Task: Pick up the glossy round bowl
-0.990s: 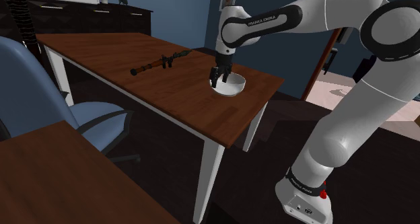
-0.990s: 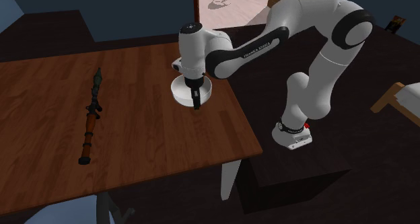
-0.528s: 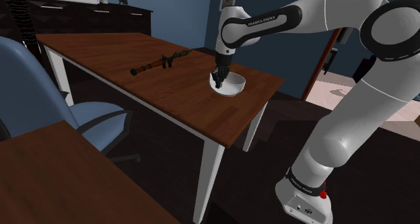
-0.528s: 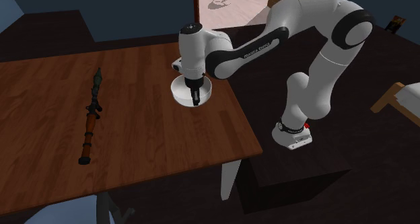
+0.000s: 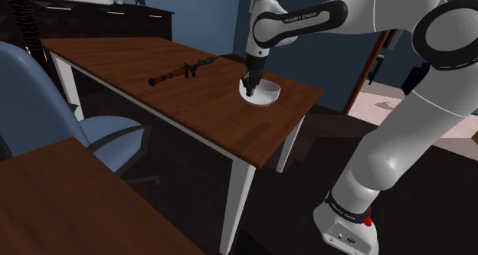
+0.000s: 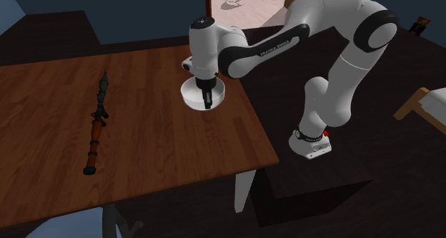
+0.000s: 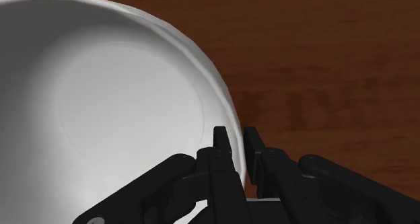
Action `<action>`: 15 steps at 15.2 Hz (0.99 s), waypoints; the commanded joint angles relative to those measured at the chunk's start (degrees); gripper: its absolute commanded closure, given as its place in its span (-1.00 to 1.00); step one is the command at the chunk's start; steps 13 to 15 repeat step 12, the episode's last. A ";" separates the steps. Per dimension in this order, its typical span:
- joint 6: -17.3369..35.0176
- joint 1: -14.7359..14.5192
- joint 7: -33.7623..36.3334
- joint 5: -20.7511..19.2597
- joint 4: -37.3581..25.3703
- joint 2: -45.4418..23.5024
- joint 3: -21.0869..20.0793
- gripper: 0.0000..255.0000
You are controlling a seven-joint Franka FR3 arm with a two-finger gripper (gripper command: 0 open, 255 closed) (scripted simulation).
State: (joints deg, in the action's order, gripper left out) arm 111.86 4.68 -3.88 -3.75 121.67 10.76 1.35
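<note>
My gripper is pinching the rim of the white bowl. One black finger is inside the bowl and the other is outside, with the rim tight between them. In the shoulder view the bowl is just right of the middle, in the upper half, at the right end of the brown table. A long dark toy launcher lies on the table to the bowl's left, well apart.

The arm is showing fat, round white parts. Dark rings are wrapping its joints. A black band near the hand is carrying small white letters. A thin black ring with a red spot is circling the white foot. The fingers are looking all black.
</note>
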 commanded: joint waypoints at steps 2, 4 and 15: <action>-2.27 0.03 -0.22 0.04 -1.94 0.37 0.04 1.00; -3.81 0.02 -0.30 0.07 -3.30 0.55 0.03 1.00; -8.53 0.00 -0.55 0.16 -7.77 0.81 -0.02 1.00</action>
